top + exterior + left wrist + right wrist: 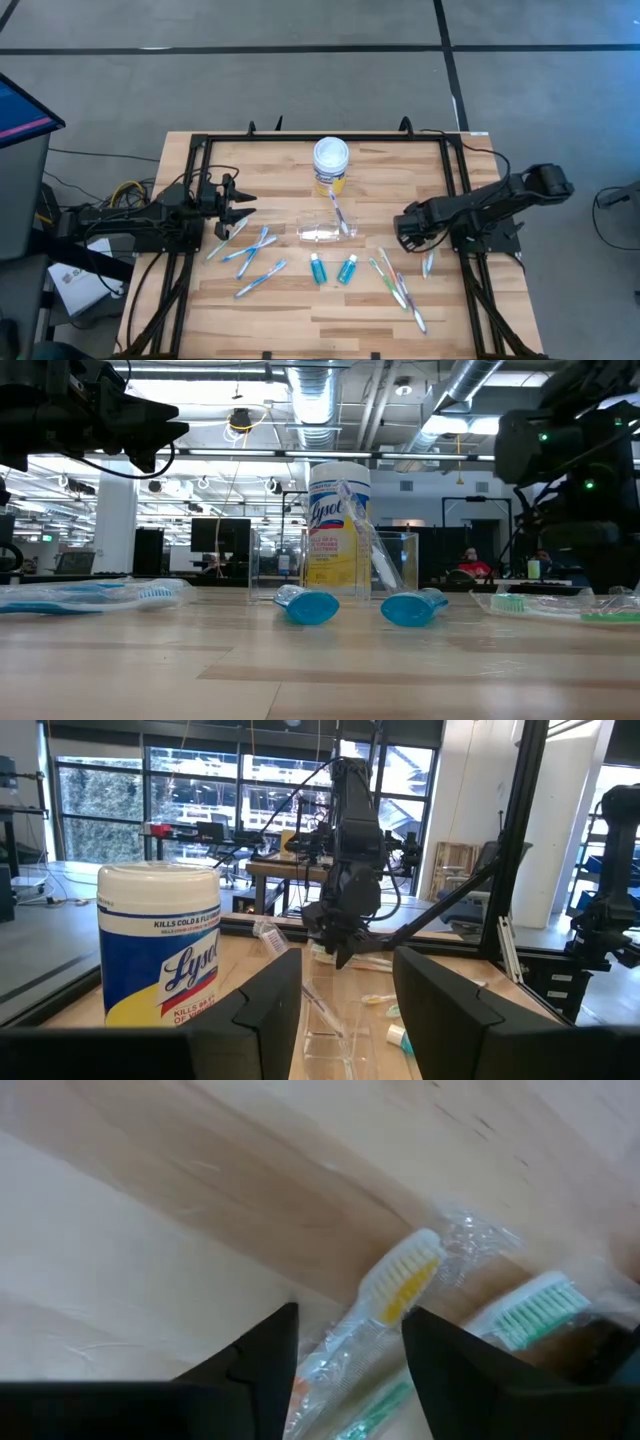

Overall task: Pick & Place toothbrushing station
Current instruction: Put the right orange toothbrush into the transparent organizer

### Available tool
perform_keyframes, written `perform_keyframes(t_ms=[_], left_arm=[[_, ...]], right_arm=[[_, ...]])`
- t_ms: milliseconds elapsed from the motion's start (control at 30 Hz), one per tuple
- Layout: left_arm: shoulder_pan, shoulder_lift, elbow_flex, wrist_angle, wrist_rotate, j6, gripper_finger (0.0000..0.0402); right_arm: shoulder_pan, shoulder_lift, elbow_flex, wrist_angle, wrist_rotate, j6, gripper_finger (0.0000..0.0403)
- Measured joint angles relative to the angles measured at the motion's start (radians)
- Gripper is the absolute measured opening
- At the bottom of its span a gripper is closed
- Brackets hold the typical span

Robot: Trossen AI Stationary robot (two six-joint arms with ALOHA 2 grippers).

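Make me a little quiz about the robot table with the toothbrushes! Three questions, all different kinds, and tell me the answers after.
1. True or false: the clear cup stands upright on the table.
2. How many small teal tubes lie near the middle of the table? A) one B) two C) four
3. Fill in: a toothbrush in the cup leans toward the yellow ____ with the white lid.

Key
1. True: in the low view it stands upright.
2. B: the second tube lies right beside the first.
3. Jar.
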Motion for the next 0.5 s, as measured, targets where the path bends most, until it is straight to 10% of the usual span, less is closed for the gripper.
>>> perform_keyframes(t_ms=[500], left_arm=[[0.000, 0.000, 0.000, 0.000, 0.000, 0.000, 0.0154]], right_arm=[[0.001, 0.020, -0.001, 0.023, -0.008, -0.004, 0.0073]])
